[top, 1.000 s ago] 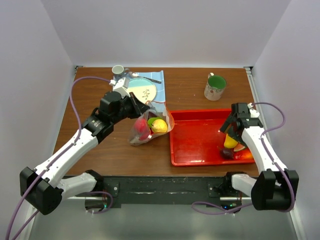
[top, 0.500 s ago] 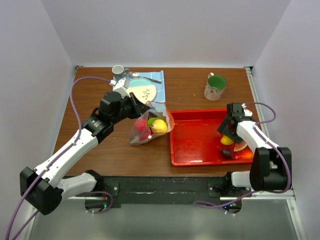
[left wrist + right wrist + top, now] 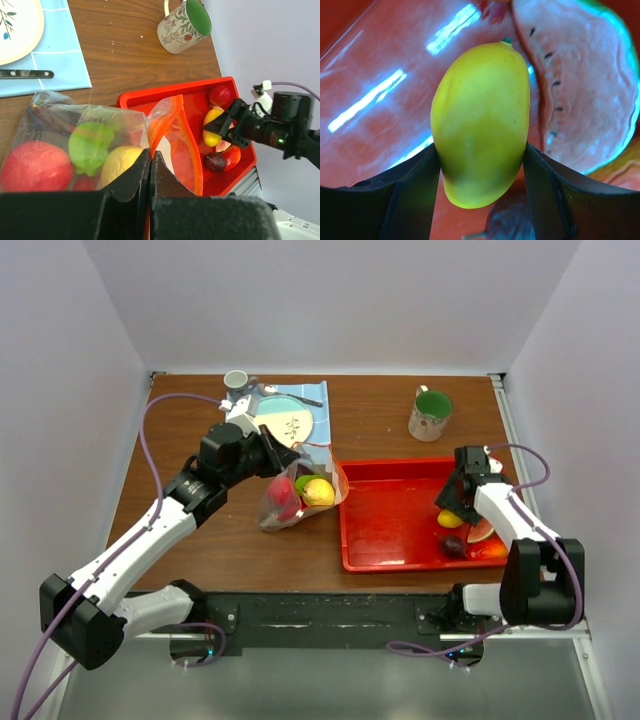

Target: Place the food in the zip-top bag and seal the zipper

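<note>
Jaws of the right gripper [image 3: 481,150] are closed partway onto the yellow mango [image 3: 480,115], with the pads pressed to its two narrow flanks. The fruit's long axis is seen running along the fingers, stem end pointing away from the wrist. Mango and gripper are held over the right end of the red tray [image 3: 390,525], above a watermelon slice [image 3: 585,90] and a dark purple piece [image 3: 453,546] lying in the tray's near right corner. Whether the mango is lifted clear of the tray floor cannot be told.

Jaws of the left gripper [image 3: 150,155] are pinched tight on the upper lip of the zip-top bag [image 3: 75,145]. The bag is laid on the table [image 3: 220,540] just off the tray's left wall. Its mouth is propped open toward the tray, and the zipper [image 3: 193,150] is looped at the tray's left rim. A red piece [image 3: 32,165], a green piece [image 3: 90,145] and a yellow piece [image 3: 122,165] are seen inside.

Judged: the mouth lies leftward of the mango, across the whole tray floor. Only the right arm is placed to carry; the left is committed to holding the lip. An end-first delivery, long axis in line with the opening, is likely to be needed, as the mouth looks narrow.
</note>
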